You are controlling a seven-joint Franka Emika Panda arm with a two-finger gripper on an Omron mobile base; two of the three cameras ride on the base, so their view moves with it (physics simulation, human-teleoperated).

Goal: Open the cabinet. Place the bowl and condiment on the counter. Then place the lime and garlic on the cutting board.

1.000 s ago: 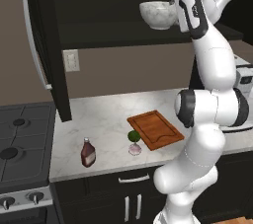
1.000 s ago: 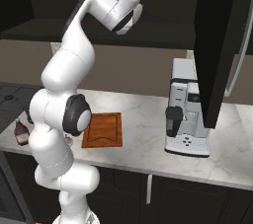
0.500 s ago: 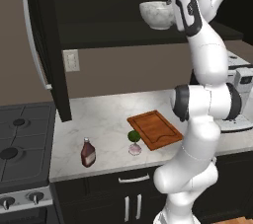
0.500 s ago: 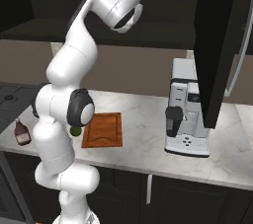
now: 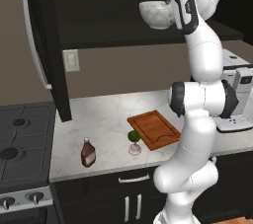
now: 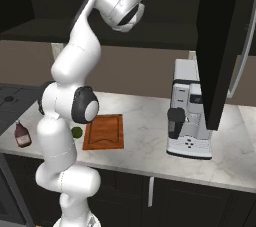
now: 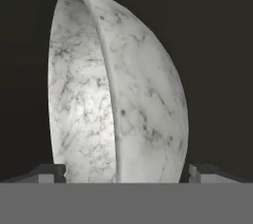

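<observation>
The cabinet (image 5: 43,45) stands open, and the white marbled bowl (image 5: 155,15) sits on its shelf. My gripper (image 5: 169,10) is at the bowl's right side, open. In the hand view the bowl (image 7: 118,99) shows edge-on, its lower part between the two fingertips (image 7: 53,172) of the gripper (image 7: 126,173). On the counter (image 5: 99,119) the dark-red condiment (image 5: 88,152) stands near the front edge. The lime (image 5: 133,135) and garlic (image 5: 134,149) lie just left of the cutting board (image 5: 154,129). The right base view shows the board (image 6: 105,131), lime (image 6: 76,132) and condiment (image 6: 21,135).
A coffee machine (image 5: 232,99) stands on the counter to the right of my arm. A black gas stove (image 5: 20,144) borders the counter on the left. The open right cabinet door (image 6: 220,46) hangs out over the coffee machine (image 6: 190,116).
The hand has moved a little left, closer to the bowl on the shelf. The jaws have stayed open. Nothing on the counter has moved.
</observation>
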